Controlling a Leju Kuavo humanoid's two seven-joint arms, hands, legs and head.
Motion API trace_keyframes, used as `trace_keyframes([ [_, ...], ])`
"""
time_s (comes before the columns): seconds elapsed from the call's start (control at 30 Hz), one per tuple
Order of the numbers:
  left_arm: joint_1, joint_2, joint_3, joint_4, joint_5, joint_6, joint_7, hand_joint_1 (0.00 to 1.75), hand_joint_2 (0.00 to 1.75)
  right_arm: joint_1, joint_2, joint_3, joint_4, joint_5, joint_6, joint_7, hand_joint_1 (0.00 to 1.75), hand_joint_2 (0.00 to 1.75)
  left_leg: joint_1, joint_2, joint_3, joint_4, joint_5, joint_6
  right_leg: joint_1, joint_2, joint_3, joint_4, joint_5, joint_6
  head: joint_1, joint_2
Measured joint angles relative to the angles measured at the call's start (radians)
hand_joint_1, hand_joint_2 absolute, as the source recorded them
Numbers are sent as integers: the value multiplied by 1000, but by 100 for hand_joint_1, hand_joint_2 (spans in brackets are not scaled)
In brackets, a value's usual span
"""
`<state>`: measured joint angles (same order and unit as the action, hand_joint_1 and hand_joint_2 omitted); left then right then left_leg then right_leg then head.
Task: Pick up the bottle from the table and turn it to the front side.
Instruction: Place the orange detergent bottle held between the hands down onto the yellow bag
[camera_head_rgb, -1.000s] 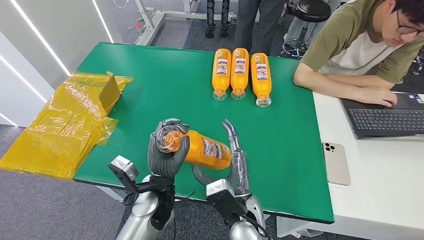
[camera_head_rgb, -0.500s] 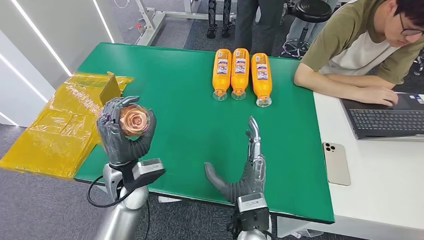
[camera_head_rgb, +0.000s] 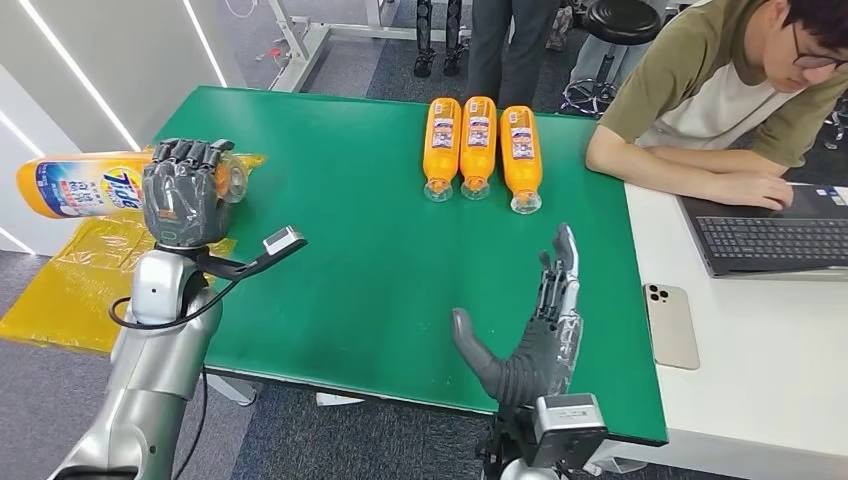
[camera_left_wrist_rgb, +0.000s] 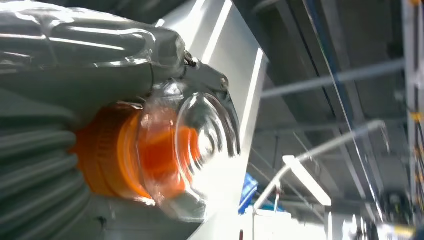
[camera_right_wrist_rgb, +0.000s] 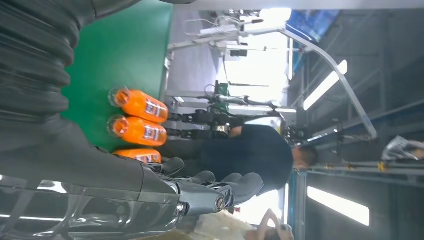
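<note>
**Bottle's up in the left hand**

So the left hand (camera_head_rgb: 183, 190) has its fingers wrapped tight around the orange bottle (camera_head_rgb: 85, 186), holding it sideways in the air off the table's 9 o'clock edge, label facing the camera, clear cap end poking out toward the green table (camera_head_rgb: 340, 200). The right hand (camera_head_rgb: 535, 335) is spread wide with nothing in it, fingers pointing up, over the 5 o'clock part of the table. Three more orange bottles (camera_head_rgb: 480, 145) lie side by side near 12 o'clock. A person (camera_head_rgb: 720, 100) sits at 2 o'clock by a laptop (camera_head_rgb: 770, 240), phone (camera_head_rgb: 672, 325) nearby.
</note>
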<state>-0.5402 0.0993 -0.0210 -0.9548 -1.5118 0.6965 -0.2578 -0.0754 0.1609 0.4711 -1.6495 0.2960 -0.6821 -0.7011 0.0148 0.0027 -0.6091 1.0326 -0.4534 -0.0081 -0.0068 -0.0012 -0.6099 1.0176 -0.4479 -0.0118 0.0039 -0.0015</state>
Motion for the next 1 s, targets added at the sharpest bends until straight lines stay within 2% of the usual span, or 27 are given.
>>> trace_keyframes([
  [0.13, -71, 46, -77, 233, -44, -3, 31, 175, 175, 12, 5, -19, -48, 5, 0, 0, 0, 175, 0, 2, 0, 0, 0, 0, 0, 1, 0, 0, 0, 0, 0, 0],
  [0.33, -103, 81, -141, 445, -40, -42, 21, 175, 175, 23, 10, -35, -84, -6, 0, 0, 0, 175, 0, 3, -1, 0, -1, -1, 0, 3, -1, 0, 0, 0, 0, 0],
  [0.63, -101, 100, -206, 566, -50, -109, -31, 175, 175, 25, 12, -43, -96, -11, 0, 0, 0, 175, 0, 2, -1, -1, -1, -1, 0, 2, -2, 0, 0, -1, 0, 0],
  [1.0, -157, 82, -362, 612, -54, -235, -2, 175, 175, 17, 18, -48, -95, -5, 0, 0, 0, 175, 0, 1, -1, 0, -1, -1, 0, 1, -2, 0, 0, -1, 0, 0],
])
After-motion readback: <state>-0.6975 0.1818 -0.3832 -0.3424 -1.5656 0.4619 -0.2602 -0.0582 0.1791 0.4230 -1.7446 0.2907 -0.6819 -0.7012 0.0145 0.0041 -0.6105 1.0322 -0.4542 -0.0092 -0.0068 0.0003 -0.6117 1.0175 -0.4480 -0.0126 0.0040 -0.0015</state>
